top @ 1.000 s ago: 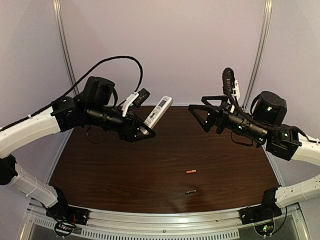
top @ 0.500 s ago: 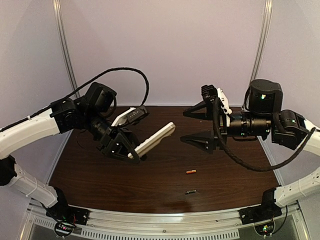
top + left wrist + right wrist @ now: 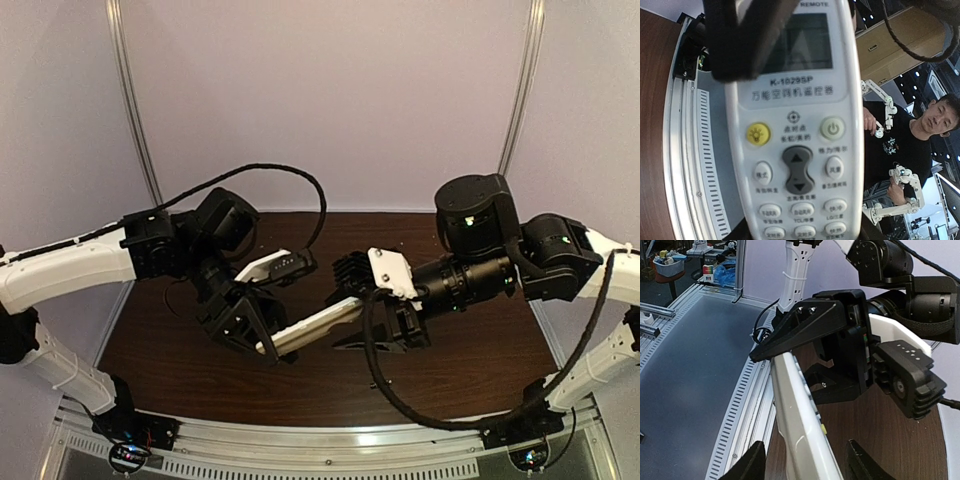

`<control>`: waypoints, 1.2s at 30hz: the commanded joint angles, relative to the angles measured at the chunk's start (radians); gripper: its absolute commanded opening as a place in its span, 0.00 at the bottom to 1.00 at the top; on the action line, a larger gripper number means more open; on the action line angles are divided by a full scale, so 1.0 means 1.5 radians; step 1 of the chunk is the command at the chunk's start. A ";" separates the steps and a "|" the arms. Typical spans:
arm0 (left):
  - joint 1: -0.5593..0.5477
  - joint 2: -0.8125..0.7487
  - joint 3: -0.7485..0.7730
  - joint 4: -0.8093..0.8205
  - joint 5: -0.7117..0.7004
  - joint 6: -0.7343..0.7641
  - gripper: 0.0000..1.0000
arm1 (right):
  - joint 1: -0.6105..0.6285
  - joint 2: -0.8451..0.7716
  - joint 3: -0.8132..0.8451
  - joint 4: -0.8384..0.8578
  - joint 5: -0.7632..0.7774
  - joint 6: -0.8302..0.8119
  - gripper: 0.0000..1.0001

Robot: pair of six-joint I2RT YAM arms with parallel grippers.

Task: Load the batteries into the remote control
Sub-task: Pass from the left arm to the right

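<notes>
The left pincer point(image 3: 265, 335) was clamped on the keypad end of the remote point(image 3: 322, 320) and held it in the air over the bench point(image 3: 480, 380). The remote was tilted, with its free end pointing to the right. One right finger showed across the display. The right pincer point(image 3: 352, 308) stood at the free end, jaws apart, one on each side of the remote, with a narrow gap visible.

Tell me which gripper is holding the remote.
The left gripper: it clamps the remote, while the right gripper only straddles its free end.
</notes>
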 commanded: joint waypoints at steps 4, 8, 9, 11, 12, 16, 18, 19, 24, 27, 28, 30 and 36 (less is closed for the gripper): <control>-0.002 0.012 -0.002 0.008 0.035 0.014 0.21 | 0.056 0.038 0.069 -0.082 0.030 -0.033 0.42; -0.004 0.018 -0.001 0.008 0.039 0.016 0.21 | 0.079 0.056 0.093 -0.107 0.050 -0.047 0.28; -0.004 0.018 0.000 0.008 0.040 0.016 0.21 | 0.082 0.061 0.097 -0.113 0.058 -0.050 0.26; -0.005 0.019 -0.001 0.008 0.043 0.017 0.21 | 0.085 0.066 0.100 -0.122 0.073 -0.055 0.22; -0.006 0.018 -0.002 0.009 0.044 0.017 0.21 | 0.087 0.068 0.100 -0.125 0.083 -0.058 0.20; -0.006 0.014 -0.003 0.008 0.049 0.018 0.19 | 0.088 0.062 0.099 -0.130 0.113 -0.055 0.30; -0.006 0.011 -0.001 0.008 0.051 0.017 0.19 | 0.088 0.055 0.098 -0.139 0.123 -0.054 0.57; -0.006 0.011 -0.001 0.009 0.052 0.016 0.19 | 0.088 0.049 0.094 -0.142 0.127 -0.053 0.59; -0.006 0.008 -0.006 0.009 0.051 0.013 0.19 | 0.088 0.015 0.077 -0.155 0.170 -0.047 0.46; -0.006 0.013 -0.004 0.011 0.057 0.014 0.18 | 0.088 0.006 0.078 -0.151 0.173 -0.048 0.41; -0.006 0.017 -0.003 0.012 0.059 0.013 0.18 | 0.088 0.008 0.082 -0.153 0.171 -0.049 0.40; -0.009 0.021 0.001 0.011 0.062 0.013 0.18 | 0.088 0.019 0.091 -0.162 0.167 -0.052 0.40; -0.012 0.027 0.010 0.011 0.058 0.010 0.18 | 0.090 0.038 0.095 -0.166 0.162 -0.059 0.39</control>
